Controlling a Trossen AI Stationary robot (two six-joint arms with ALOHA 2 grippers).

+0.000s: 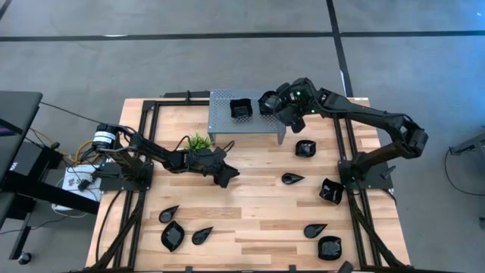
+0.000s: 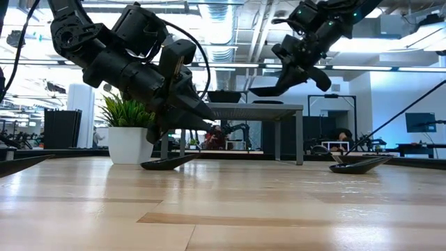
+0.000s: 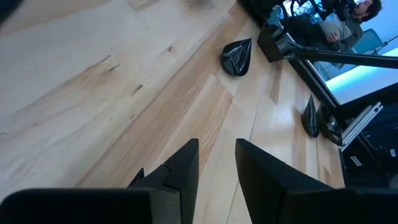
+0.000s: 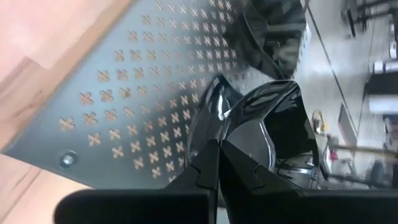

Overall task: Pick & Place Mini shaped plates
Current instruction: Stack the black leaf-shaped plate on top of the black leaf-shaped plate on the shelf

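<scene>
The left gripper (image 1: 227, 176) hovers over bare wood near table centre, its jaws narrowly parted and holding nothing. At its 12 o'clock stands the grey perforated stand (image 1: 223, 121), carrying two mini plates (image 1: 241, 109). At the left plate's 3 o'clock, the right gripper (image 1: 270, 102) pinches another black dish (image 4: 273, 118) by its rim above the stand.
</scene>
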